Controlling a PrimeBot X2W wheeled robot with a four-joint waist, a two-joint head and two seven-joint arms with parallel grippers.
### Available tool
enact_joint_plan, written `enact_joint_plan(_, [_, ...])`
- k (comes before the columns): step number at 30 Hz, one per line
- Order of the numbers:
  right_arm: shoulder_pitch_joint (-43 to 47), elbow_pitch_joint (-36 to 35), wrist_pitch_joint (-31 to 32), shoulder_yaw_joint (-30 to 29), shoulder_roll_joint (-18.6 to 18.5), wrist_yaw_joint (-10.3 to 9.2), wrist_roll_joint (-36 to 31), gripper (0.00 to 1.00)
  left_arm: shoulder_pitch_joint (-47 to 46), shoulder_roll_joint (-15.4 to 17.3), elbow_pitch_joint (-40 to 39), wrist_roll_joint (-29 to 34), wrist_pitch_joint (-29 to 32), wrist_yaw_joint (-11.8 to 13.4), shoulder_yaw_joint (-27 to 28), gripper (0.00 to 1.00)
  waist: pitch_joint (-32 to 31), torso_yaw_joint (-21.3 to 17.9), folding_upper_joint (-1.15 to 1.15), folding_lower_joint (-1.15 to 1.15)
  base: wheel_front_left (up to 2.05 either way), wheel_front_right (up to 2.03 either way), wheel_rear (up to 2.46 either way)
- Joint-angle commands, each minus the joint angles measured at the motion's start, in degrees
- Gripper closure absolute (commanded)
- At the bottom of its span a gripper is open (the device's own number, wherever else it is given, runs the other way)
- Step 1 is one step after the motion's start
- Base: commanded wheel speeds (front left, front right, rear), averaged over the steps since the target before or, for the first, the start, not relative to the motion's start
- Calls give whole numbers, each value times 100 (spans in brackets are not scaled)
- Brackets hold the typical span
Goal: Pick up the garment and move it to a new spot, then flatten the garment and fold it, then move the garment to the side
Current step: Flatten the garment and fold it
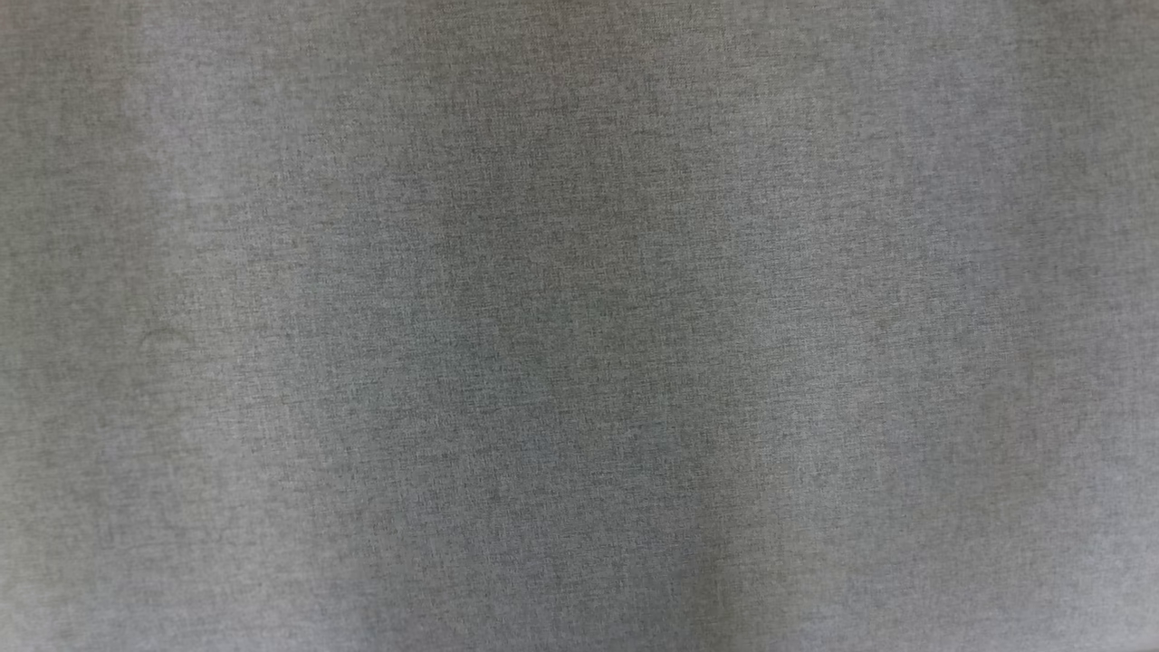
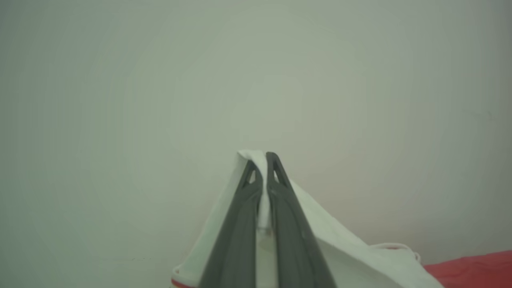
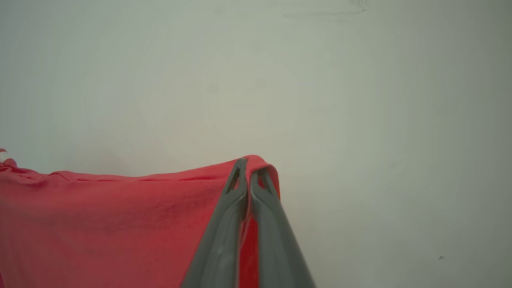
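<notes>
- at the left wrist camera, my left gripper has its two dark fingers pressed nearly together, pinching a fold of the garment; white cloth shows in the thin slit between them and peeks over the tips.
- from that pinch the white cloth drapes down both sides of the fingers, more of it to the right, where it meets a red stretch of fabric at the lower right corner; a thin red edge shows at the bottom left of the white cloth.
- at the right wrist camera, my right gripper is likewise narrow and clamped, this time on a red edge that curls over the fingertips.
- the red cloth runs from that grip leftward as a taut, nearly level top edge, and hangs below it to the bottom of the view.
- behind the cloth in both wrist views is a pale plain surface; i cannot tell whether it is a wall or a tabletop.
- on the head camera i get a grey woven surface very close up, with soft darker bands; i cannot tell what it belongs to.
</notes>
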Motion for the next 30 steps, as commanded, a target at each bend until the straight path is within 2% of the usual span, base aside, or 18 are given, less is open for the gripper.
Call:
enact_joint_plan(1, [-136,62,-45,92,8,-15,17,100,-116,-2,66,-57,-51,-5,-53,100,8,11,0,0,0,0,0])
enact_joint_plan(10, [-225,108,-236,411,113,-15,153,100,-180,-55,257,-72,-277,-5,-228,100,36,-35,0,0,0,0,0])
enact_joint_plan(16, [274,-435,-356,607,-113,-15,329,100,542,102,-227,-374,-504,-6,-492,100,-35,-104,0,0,0,0,0])
enact_joint_plan(18, [607,-699,-378,676,-206,-15,338,100,1002,258,-495,-556,-594,-7,-486,100,-136,-148,0,0,0,0,0])
enact_joint_plan(21, [1228,-1276,-376,479,-381,-15,317,100,1917,504,-1047,-794,-698,-7,-566,100,-375,-217,0,0,0,0,0])
enact_joint_plan(26, [2844,-2231,-375,90,-685,-15,196,100,3875,846,-2199,-1172,-781,31,-292,100,-977,-259,0,0,0,0,0])
enact_joint_plan(30, [4315,-2888,-370,-206,-905,-15,57,100,5754,1000,-3498,-1370,-799,446,1,100,-1473,-278,0,0,0,0,0])
